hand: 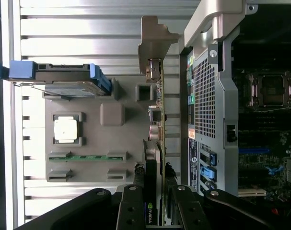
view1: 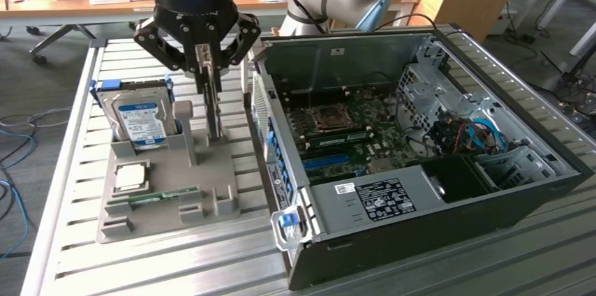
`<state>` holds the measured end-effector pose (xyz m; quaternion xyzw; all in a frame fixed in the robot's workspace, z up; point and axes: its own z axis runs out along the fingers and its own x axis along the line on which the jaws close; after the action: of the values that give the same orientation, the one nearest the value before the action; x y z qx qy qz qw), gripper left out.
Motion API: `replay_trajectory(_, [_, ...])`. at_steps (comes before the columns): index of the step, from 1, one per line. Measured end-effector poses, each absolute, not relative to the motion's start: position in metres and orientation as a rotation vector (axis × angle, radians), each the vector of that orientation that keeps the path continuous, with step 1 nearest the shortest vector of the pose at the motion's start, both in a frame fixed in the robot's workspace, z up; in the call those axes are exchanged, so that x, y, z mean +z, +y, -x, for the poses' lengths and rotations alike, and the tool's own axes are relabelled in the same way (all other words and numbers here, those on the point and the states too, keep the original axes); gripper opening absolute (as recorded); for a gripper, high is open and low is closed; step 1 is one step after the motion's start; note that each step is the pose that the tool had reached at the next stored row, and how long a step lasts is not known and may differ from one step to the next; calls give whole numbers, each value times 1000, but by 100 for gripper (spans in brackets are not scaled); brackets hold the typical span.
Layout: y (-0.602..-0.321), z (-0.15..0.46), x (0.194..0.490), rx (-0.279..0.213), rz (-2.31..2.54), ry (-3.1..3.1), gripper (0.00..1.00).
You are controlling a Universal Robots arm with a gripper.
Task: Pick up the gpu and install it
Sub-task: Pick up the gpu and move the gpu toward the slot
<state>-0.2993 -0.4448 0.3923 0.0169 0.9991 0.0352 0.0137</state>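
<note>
Gripper (view1: 212, 76) clamped on gpu (view1: 216, 118), upright at gray holder (view1: 158, 206), nr PC case (view1: 447, 234)

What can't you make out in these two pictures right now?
- gpu face: seen edge-on in the wrist view, too thin to read in the exterior view.
- Hard drive lower part: hidden behind its grey holder, exterior view.
- White label in the computer case: text too small, exterior view.
</note>
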Motion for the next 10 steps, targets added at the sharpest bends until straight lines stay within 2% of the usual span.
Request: replay_trajectory(10, [-445,299,392,109,-53,3112,27])
